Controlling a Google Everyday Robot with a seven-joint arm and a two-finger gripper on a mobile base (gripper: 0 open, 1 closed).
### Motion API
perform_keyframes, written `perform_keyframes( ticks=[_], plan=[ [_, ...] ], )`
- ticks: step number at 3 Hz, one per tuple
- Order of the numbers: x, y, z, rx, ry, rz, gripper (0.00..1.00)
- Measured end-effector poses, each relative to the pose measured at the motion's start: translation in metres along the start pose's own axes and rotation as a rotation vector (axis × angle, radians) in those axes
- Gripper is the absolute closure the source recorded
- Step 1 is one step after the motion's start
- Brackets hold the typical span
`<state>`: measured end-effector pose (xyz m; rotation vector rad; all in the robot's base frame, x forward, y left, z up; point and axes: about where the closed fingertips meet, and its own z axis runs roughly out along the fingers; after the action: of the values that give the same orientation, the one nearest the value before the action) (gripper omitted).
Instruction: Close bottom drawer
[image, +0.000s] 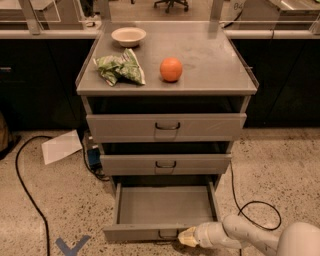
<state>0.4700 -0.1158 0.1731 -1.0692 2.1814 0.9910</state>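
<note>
Gripper (189, 236) at the bottom of the view, right of centre, low over the floor. Pale yellowish tip against the front panel of the bottom drawer (165, 205), just right of the small dark wire handle (167, 234). Clenched. White arm (250, 237) entering from the lower right corner and lying nearly level toward the panel.

Bottom drawer pulled well out of the grey metal cabinet (237, 107), grey tray floor in full view, front panel nearest the camera. Middle drawer (165, 164) out by a small margin, with a dark gap above it. Top drawer (166, 127) likewise slightly proud of the frame.

Cabinet top (210, 60) flat and grey with a low raised edge. On it: a shallow pale bowl (128, 36) at the back left, a crumpled green bag (121, 69) at the front left, an orange (171, 69) just right of the bag and apart from it.

Speckled terrazzo floor (280, 170). Black cable (260, 202) looped right of the cabinet, a second black cable (18, 170) curving along the left. White sheet of paper (61, 146) flat on the floor left of the cabinet, small blue object (93, 156) beside the cabinet's left foot, blue tape mark (71, 246) at the lower left. Dark counter fronts (35, 85) behind. Chair base (171, 4) at the top edge.
</note>
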Motion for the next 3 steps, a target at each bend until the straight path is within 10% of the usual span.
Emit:
perform_keyframes(
  ticks=[1,3],
  plan=[
    [-0.014,-0.029,-0.016,0.074,-0.035,-0.019,1.0],
    [-0.034,-0.048,-0.006,0.058,-0.043,-0.052,1.0]
  ],
)
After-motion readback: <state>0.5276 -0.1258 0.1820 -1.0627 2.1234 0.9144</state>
